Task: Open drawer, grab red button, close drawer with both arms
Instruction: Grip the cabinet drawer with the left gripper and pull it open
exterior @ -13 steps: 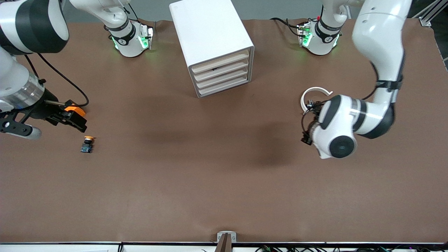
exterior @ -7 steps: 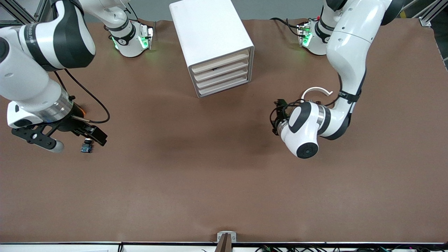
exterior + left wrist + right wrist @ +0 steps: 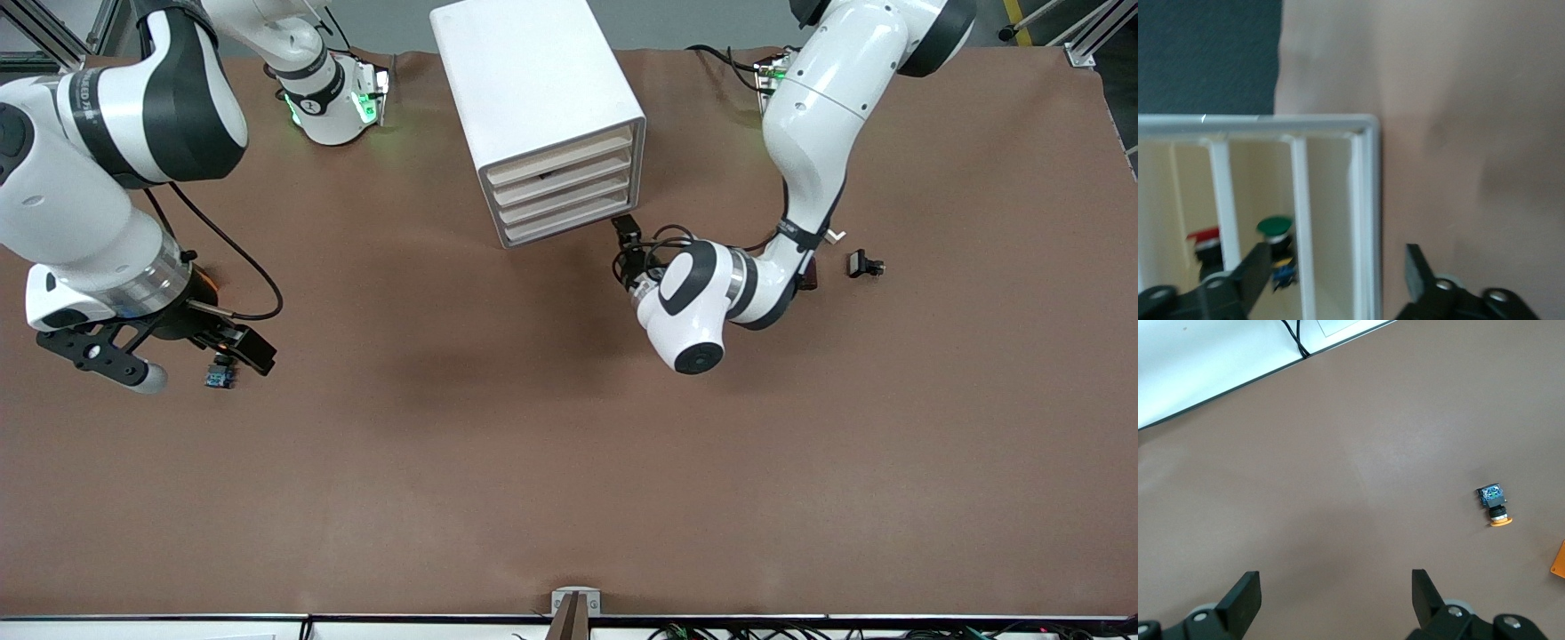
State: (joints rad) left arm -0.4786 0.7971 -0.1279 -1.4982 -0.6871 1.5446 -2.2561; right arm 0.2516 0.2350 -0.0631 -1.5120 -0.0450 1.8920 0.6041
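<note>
While shut, four drawers (image 3: 563, 194), two grippers (image 3: 628, 238) (image 3: 233, 348).

Cabinet (image 3: 538, 107) stands between arm bases. Left gripper (image 3: 628, 244) just beside cabinet's lower front corner. Right gripper (image 3: 233, 345) over small button (image 3: 219, 377) toward right arm's end. Two buttons (image 3: 1275, 243) inside cabinet.
</note>
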